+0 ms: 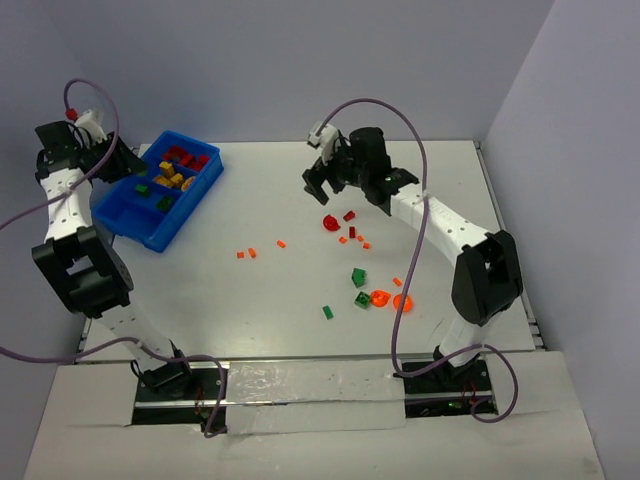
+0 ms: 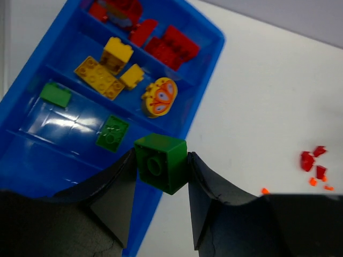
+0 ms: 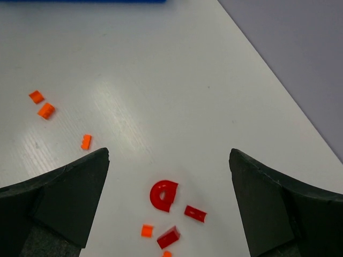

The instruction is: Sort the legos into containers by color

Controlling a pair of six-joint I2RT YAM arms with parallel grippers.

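At the far left of the white table, I am watching the left gripper clamping a green square plastic brick between its two dark fingers. In the wrist view the brick is showing right over the long rim of the blue rectangular plastic bin. How high it is hanging above that rim I cannot tell.

Inside the bin, red bricks are lying in the far compartment. Yellow bricks are sharing the middle one with a round yellow-orange printed piece. Two green bricks are sitting in the compartment next to it.

Moving rightward across the table, I am seeing tiny orange bits scattered in the middle. Further right, three small green bricks are lying near two translucent orange-red rounded pieces.

On the right, the right gripper is hovering with its fingers spread wide and nothing between them. Below it a red translucent rounded piece is resting on the table, and two small red bricks are lying just beside it.
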